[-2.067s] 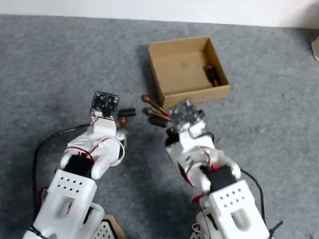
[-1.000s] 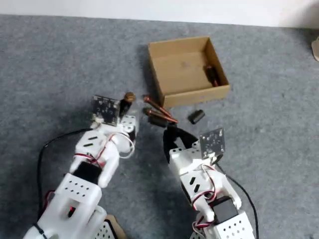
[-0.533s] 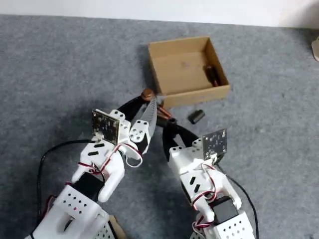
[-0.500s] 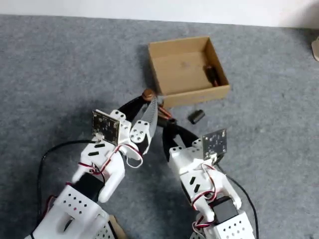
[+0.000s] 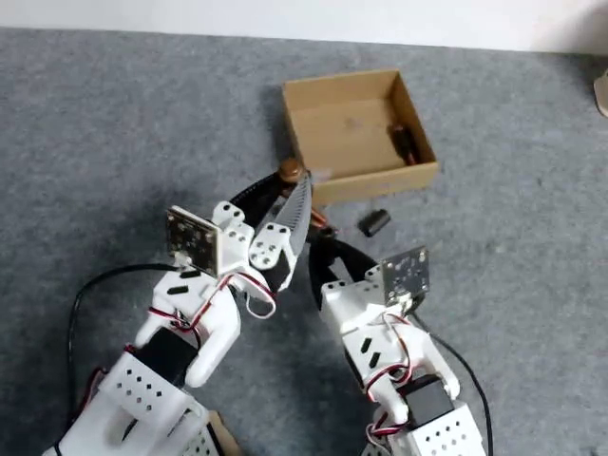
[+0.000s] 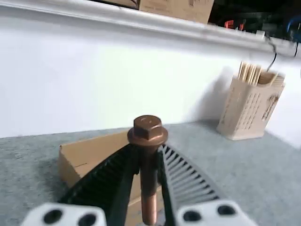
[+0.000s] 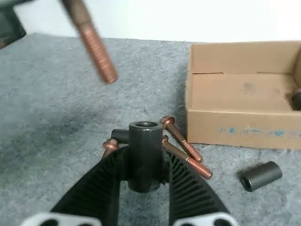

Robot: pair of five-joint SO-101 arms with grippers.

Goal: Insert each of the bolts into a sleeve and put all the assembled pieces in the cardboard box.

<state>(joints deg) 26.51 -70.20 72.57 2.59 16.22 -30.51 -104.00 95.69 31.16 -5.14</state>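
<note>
My left gripper (image 6: 148, 155) is shut on a copper bolt (image 6: 148, 141), held head up with its threaded end down. In the high view that bolt (image 5: 292, 172) hangs just by the near left corner of the cardboard box (image 5: 334, 180). My right gripper (image 7: 143, 167) is shut on a dark sleeve (image 7: 143, 153), upright with its bore facing up. The held bolt's thread (image 7: 96, 52) hangs above and to one side of the sleeve, apart from it. Two loose bolts (image 7: 186, 150) lie by the box wall (image 7: 235, 127). A loose sleeve (image 5: 374, 222) lies near the box. One assembled piece (image 5: 407, 142) rests inside the box.
Grey carpet covers the table. Another bolt head (image 7: 110, 145) and a dark sleeve (image 7: 118, 136) lie right behind the held sleeve. A beige holder with sticks (image 6: 251, 110) stands far off by the white wall. Both arms crowd the middle (image 5: 323, 255) in front of the box.
My left arm has lifted the bolt off the carpet and carried it toward the box and the right gripper. My right arm tilted the sleeve up and kept it near the loose bolts.
</note>
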